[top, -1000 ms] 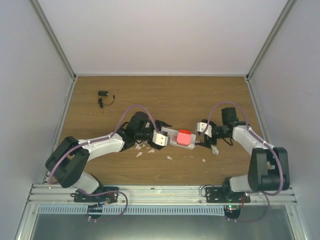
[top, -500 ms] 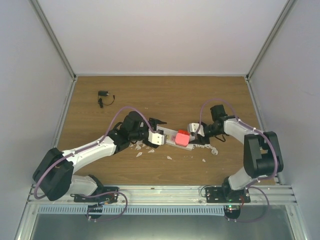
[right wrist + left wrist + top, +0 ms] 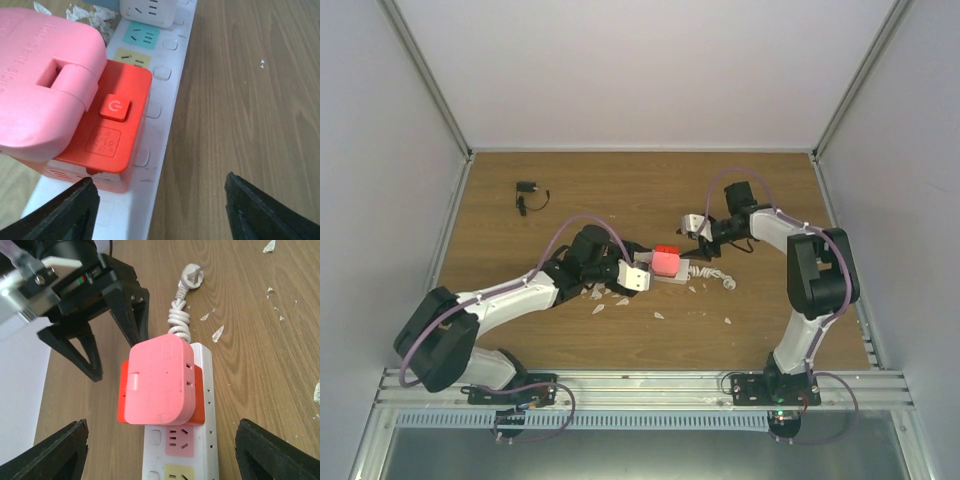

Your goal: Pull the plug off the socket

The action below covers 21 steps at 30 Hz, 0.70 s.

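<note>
The plug (image 3: 160, 380) is a pink block on a red base. It sits pushed into the socket (image 3: 207, 405), a long white strip that lies flat near the middle of the brown table (image 3: 265, 350). The plug is at the end of the strip where the curly white cord (image 3: 177, 315) comes out. Next to the plug, the strip shows a pink square and then a yellow one.

The left pincer (image 3: 162, 422) is at the other end of the strip. Its two fingers are spread wide, one on each side of the strip, and they do not touch it. The right pincer (image 3: 159, 179) is at the cord end, close to the plug. Its fingers are spread too and pinch nothing.

Small white bits (image 3: 218, 333) lie on the table around the strip. A small black thing (image 3: 528, 193) lies far off by the left wall.
</note>
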Tool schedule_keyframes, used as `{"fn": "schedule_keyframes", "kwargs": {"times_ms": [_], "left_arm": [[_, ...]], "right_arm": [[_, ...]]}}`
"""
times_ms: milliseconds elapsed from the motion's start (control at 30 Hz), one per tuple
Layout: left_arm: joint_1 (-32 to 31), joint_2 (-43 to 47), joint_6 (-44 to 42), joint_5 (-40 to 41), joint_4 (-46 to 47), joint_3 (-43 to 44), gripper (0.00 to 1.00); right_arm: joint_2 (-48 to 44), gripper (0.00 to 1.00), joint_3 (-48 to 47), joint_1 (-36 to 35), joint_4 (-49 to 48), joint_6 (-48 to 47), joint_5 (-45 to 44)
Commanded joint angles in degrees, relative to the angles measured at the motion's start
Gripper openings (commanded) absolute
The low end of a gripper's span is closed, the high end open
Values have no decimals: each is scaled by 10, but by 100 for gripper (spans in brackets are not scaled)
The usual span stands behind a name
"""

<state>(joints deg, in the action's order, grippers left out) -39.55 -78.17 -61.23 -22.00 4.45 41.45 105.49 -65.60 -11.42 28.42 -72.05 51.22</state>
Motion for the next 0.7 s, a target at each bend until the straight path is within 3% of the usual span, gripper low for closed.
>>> {"fn": "schedule_keyframes", "kwargs": {"times_ms": [0,267,533,667], "left_arm": [[4,-31,-16,-4,55,13,80],[1,-86,-50,4,112,17,79],[-4,-136,-58,27,175,44,80],[-4,-137,-57,13,161,65,75]], "right_arm": [[-31,75,25,9,3,1,45],[-104,98,119,14,-28,24,59],[-106,100,148,11,-107,88,65],[-95,100,150,6,-120,98,55]]}}
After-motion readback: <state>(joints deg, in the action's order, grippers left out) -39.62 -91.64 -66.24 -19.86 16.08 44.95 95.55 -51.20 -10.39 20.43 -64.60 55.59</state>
